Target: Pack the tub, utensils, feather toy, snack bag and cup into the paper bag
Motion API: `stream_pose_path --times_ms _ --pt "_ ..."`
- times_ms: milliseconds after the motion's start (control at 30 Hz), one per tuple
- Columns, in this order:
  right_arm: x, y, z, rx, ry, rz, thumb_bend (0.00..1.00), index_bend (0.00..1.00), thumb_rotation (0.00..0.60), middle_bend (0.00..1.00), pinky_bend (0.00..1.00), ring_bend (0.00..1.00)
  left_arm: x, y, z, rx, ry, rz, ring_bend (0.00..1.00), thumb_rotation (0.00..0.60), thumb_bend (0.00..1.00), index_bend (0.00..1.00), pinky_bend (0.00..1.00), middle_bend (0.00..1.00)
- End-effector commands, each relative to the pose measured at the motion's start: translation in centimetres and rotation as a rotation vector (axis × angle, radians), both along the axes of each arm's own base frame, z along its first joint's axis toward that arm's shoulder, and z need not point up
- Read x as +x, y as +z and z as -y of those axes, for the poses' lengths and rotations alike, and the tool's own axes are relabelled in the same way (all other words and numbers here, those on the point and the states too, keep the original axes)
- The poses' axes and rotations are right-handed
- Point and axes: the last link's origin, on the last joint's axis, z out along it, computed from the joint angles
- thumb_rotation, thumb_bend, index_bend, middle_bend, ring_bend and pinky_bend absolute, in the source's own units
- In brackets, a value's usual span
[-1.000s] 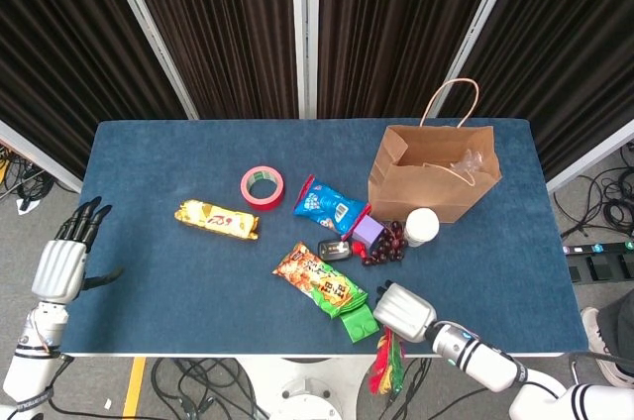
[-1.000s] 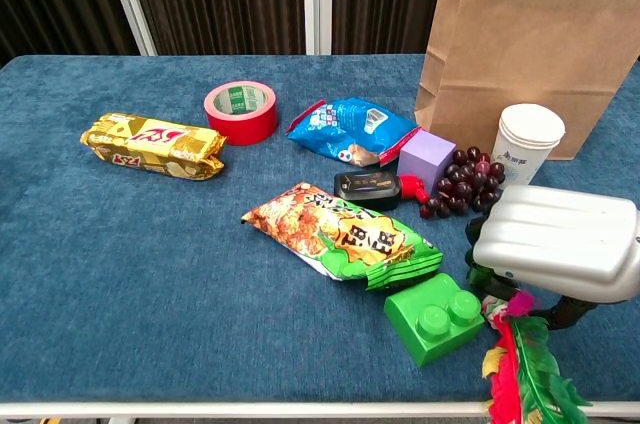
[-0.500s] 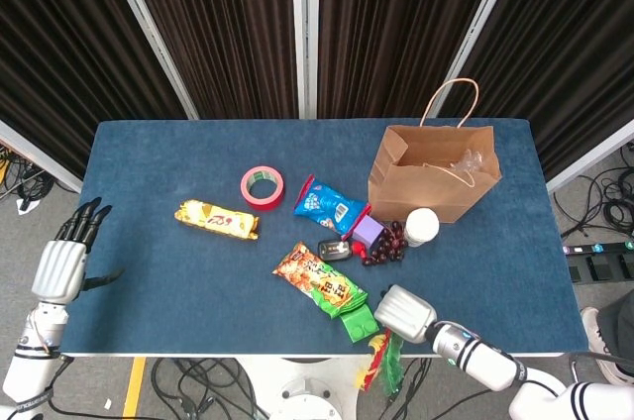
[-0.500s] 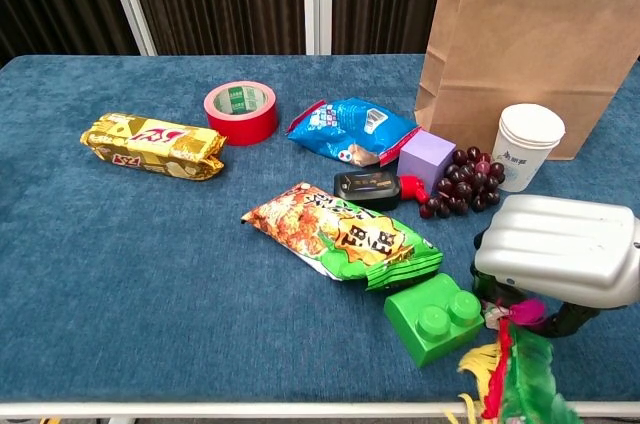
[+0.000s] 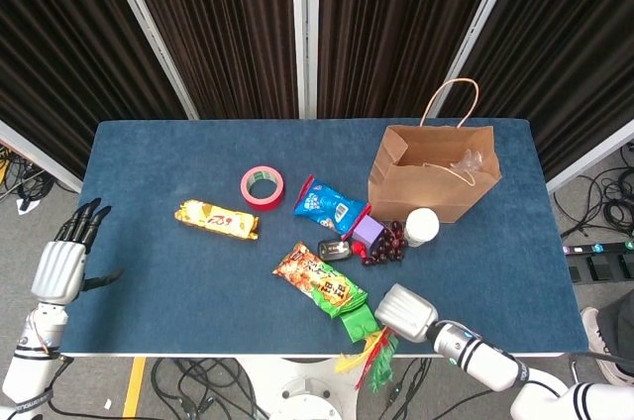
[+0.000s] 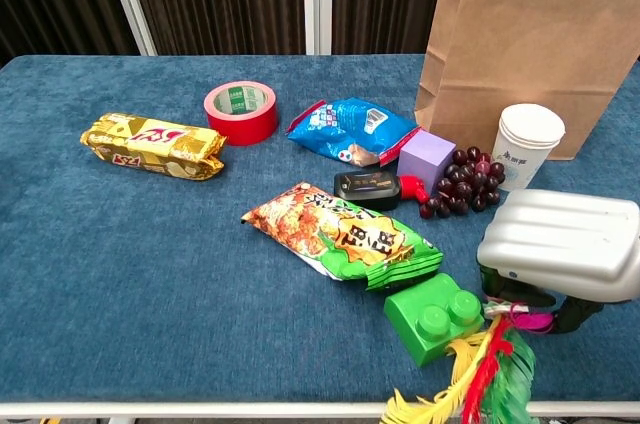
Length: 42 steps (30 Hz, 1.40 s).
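My right hand (image 5: 404,311) (image 6: 560,254) hovers at the table's front edge and grips the base of the feather toy (image 5: 367,356) (image 6: 480,379). Its red, green and yellow feathers trail down and to the left, past the edge. The paper bag (image 5: 436,177) (image 6: 530,44) stands open at the back right, with something clear showing inside. A white cup (image 5: 422,227) (image 6: 527,147) stands upright just in front of the bag. An orange and green snack bag (image 5: 319,281) (image 6: 340,234) lies mid-table. My left hand (image 5: 64,262) hangs off the table's left side, fingers apart and holding nothing.
A green block (image 5: 360,321) (image 6: 435,317) sits just left of my right hand. Grapes (image 6: 462,182), a purple block (image 6: 427,159) and a small black item (image 6: 367,185) cluster by the cup. A blue snack bag (image 5: 329,206), red tape (image 5: 262,187) and a yellow packet (image 5: 216,220) lie further left.
The feather toy has swung from hanging straight down to fanning out leftward under my right hand. The right hand has barely shifted. The left hand has not moved.
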Motion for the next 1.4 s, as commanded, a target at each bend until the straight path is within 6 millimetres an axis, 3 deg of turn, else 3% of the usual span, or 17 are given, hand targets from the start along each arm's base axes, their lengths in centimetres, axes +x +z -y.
stream_pose_path --times_ms 33,267,467,767,967,1300,1400 --pt "0.2 0.6 0.2 -0.018 0.004 0.016 0.32 0.92 0.600 0.72 0.71 0.60 0.1 0.0 -0.1 0.000 -0.002 0.002 0.03 0.600 0.08 0.11 0.20 0.09" --pt "0.8 3.1 1.0 -0.092 0.006 0.059 0.32 0.92 0.600 0.72 0.71 0.60 0.1 -0.1 0.0 -0.003 -0.004 0.002 0.03 0.600 0.08 0.11 0.20 0.09" --pt "2.5 7.0 2.4 -0.202 0.030 0.116 0.34 0.92 0.600 0.72 0.71 0.60 0.4 -0.2 -0.2 -0.007 -0.010 0.000 0.04 0.600 0.08 0.11 0.20 0.09" --pt "7.5 13.0 4.2 -0.377 0.117 0.242 0.34 0.92 0.600 0.72 0.71 0.60 0.6 -0.2 -0.2 -0.009 -0.016 -0.004 0.03 0.600 0.08 0.11 0.20 0.09" --pt "10.6 16.7 7.0 -0.521 0.122 0.332 0.34 0.92 0.600 0.72 0.72 0.61 0.6 -0.1 -0.3 -0.006 -0.014 -0.001 0.04 0.600 0.08 0.11 0.20 0.09" --pt "13.5 21.3 11.8 -0.743 0.131 0.464 0.34 0.92 0.600 0.72 0.72 0.61 0.6 0.2 -0.4 -0.005 -0.016 -0.004 0.03 0.600 0.08 0.11 0.20 0.09" --pt "13.6 22.3 12.7 -0.792 0.107 0.486 0.34 0.92 0.600 0.72 0.72 0.61 0.6 0.2 -0.4 -0.007 -0.018 -0.004 0.03 0.600 0.08 0.11 0.20 0.09"
